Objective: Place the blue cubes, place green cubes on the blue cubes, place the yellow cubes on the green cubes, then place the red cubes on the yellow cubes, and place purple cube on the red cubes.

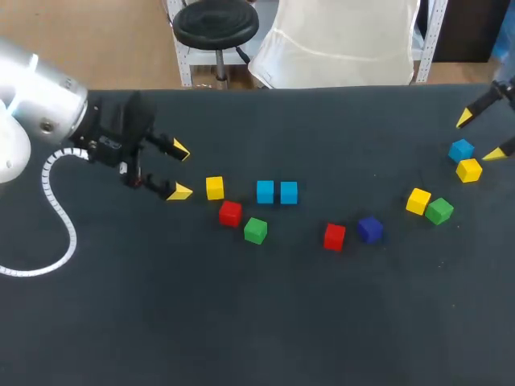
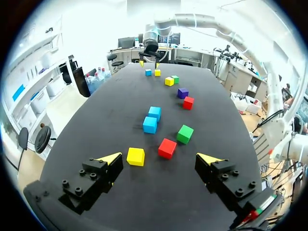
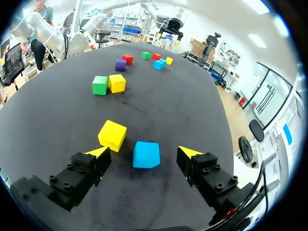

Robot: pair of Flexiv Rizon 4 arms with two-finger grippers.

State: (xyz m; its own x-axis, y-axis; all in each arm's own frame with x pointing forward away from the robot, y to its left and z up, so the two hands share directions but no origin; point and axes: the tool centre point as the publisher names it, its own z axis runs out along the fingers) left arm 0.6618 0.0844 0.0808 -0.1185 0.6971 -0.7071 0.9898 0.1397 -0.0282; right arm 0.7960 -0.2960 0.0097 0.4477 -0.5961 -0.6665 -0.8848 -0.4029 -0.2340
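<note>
My right gripper (image 1: 480,137) stands open at the table's far right. A blue cube (image 3: 146,154) lies between its fingers, with a gap on each side. A yellow cube (image 3: 112,135) sits just ahead of one finger, beside the blue cube (image 1: 461,149). My left gripper (image 1: 179,170) is open with nothing in it, next to a yellow cube (image 1: 214,187). Ahead of the left gripper (image 2: 160,158) lie that yellow cube (image 2: 135,156), a red cube (image 2: 167,147) and a green cube (image 2: 185,134). Two blue cubes (image 1: 265,191) sit side by side beyond them.
A red cube (image 1: 335,236) and a purple cube (image 1: 369,229) lie right of the middle. A yellow cube (image 1: 418,200) touches a green cube (image 1: 439,211) farther right. The dark table (image 1: 241,322) has free room along its front half.
</note>
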